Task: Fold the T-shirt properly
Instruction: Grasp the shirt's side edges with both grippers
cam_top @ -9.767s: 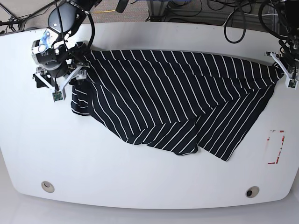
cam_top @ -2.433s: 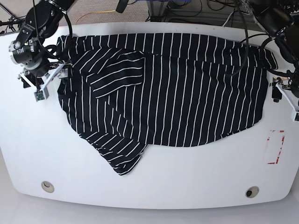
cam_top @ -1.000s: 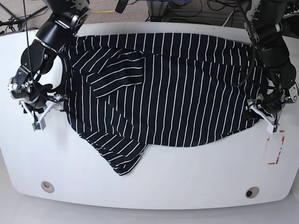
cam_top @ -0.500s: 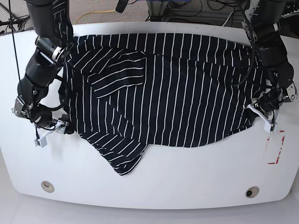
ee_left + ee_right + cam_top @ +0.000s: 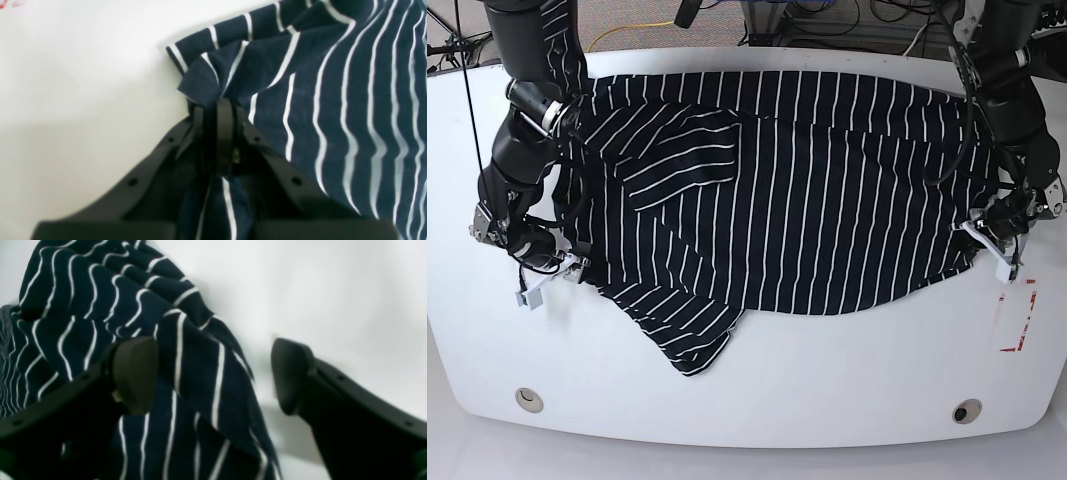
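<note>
At table's [image 5: 757, 400] edges: left gripper [image 5: 218, 110] is pinching T-shirt [image 5: 807, 190] hem; right gripper [image 5: 213, 373] is straddling its opposite edge, released.

1. The T-shirt [image 5: 807, 190] is showing as soft, matt knit cloth, wrinkling at 3 o'clock.
2. The table [image 5: 827, 385] is looking smooth, faintly glossy white.
3. The right gripper [image 5: 213, 373] fingers [image 5: 133, 373] are appearing as matt black plastic.
</note>
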{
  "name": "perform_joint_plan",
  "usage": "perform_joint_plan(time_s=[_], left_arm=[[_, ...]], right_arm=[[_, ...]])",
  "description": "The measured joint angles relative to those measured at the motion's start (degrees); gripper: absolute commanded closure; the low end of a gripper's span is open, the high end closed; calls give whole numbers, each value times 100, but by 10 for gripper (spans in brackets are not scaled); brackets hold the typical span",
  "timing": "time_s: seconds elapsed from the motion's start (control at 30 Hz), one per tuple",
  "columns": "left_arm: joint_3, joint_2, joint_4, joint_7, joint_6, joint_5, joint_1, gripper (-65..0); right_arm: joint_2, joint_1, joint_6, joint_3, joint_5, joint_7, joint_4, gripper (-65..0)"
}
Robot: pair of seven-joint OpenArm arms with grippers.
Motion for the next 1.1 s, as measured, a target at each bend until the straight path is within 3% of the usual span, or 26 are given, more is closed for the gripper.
perform_joint_plan(time_s=[0.17,0.23,0.37,0.53,0.6,0.9,0.93,1.03,1.1], left_arm=[[-26,-175,-2,72,20,52,22,0],[-31,-186,-2,76,24,81,20,0],[-28,-170,-2,66,22,76,20,0],[-24,-170,-2,66,22,79,20,0],[-24,-168,-2,66,22,76,20,0],[-13,-168,-2,63,22,79,20,0],[-13,-168,-2,61,22,79,20,0],[-13,-168,-2,63,22,79,20,0],[-13,-166,-2,63,22,79,20,0]], right_arm=[[-35,-17,-2,0,-15,-50,-13,-185],[-118,-22,-11,11,-31,-55,-11,-166],[-227,-20,-13,9,-11,-96,-13,-230],[-275,-15,4,11,48,-92,0,-415],[-339,0,2,11,87,-28,4,-445],[-450,-81,44,11,160,142,37,-390],[-466,-81,44,11,138,140,37,-377],[-546,-83,44,11,149,151,37,-236],[-570,-83,42,9,114,199,22,-63]])
